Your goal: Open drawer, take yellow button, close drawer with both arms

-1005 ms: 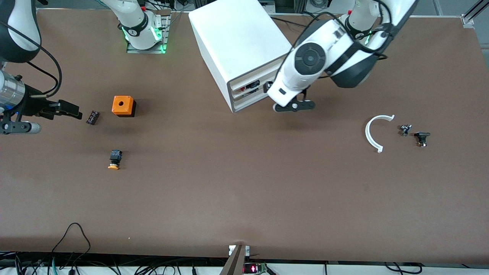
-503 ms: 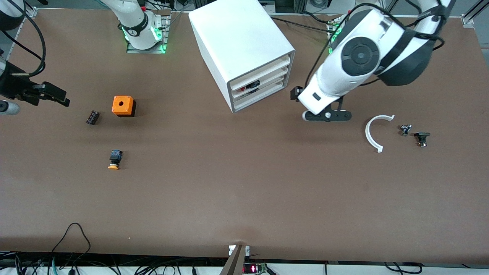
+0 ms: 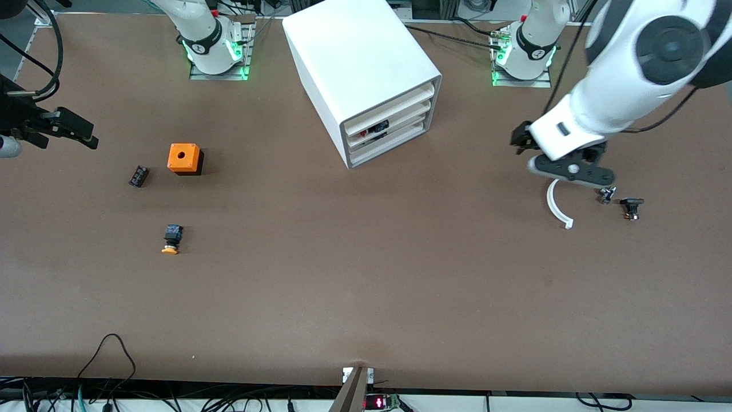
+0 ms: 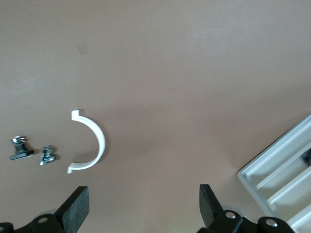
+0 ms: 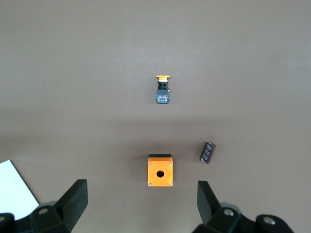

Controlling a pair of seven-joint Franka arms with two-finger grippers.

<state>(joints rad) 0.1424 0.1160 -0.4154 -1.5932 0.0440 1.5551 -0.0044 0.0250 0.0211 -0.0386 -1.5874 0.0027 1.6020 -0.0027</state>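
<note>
Left gripper (image 4: 141, 206), fingers spread and empty, has swung from the closed top drawer (image 3: 389, 109) to over the white arc (image 3: 557, 203); right gripper (image 5: 141, 204), spread, waits; button (image 3: 171, 238) on table: task looks finished.

Robotics lab bench. Two white robot arms bolted to metal base plates (image 3: 217, 71) with green status lights, on a plain brown table (image 3: 366, 286). Loose cables (image 3: 108, 366) trail along the table edge nearest the front camera, beside a small box with a red display (image 3: 377, 401). Aluminium framing (image 3: 706, 20) stands at one corner. Small electrical parts are scattered on the tabletop.
</note>
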